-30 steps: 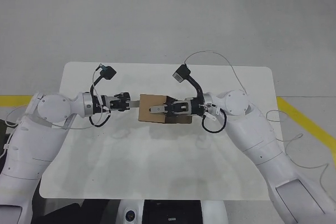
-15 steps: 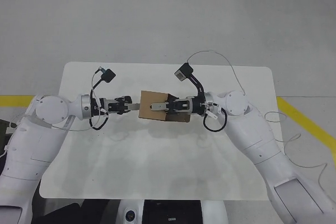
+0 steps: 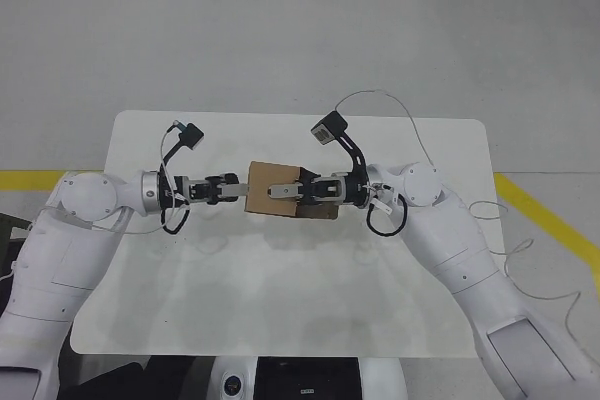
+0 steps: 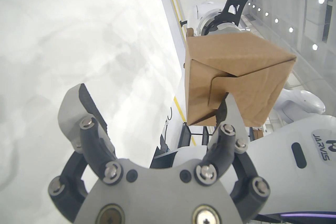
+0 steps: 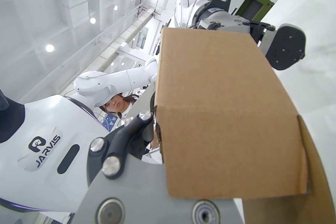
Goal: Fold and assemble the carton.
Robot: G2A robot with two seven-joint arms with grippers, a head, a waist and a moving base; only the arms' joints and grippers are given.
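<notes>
A brown carton (image 3: 270,173) hangs above the middle of the white table (image 3: 280,290), folded into a box shape. My right gripper (image 3: 278,192) is shut on it, one grey finger (image 5: 143,104) lying along a wall of the carton (image 5: 218,109) and the other hidden behind it. My left gripper (image 4: 155,93) is open at the other end of the carton (image 4: 236,62). One of its fingers (image 4: 232,114) touches the overlapping end flaps, while the other stands well off to the side. That free pad (image 5: 286,47) shows past the carton's far edge.
The table's front half (image 3: 280,300) is bare white surface under the arms. Grey floor with a yellow line (image 3: 15,180) lies beyond the table's sides.
The carton and the right gripper have edged slightly to the left. The left gripper stays at the carton's end while its arm has shifted a little.
</notes>
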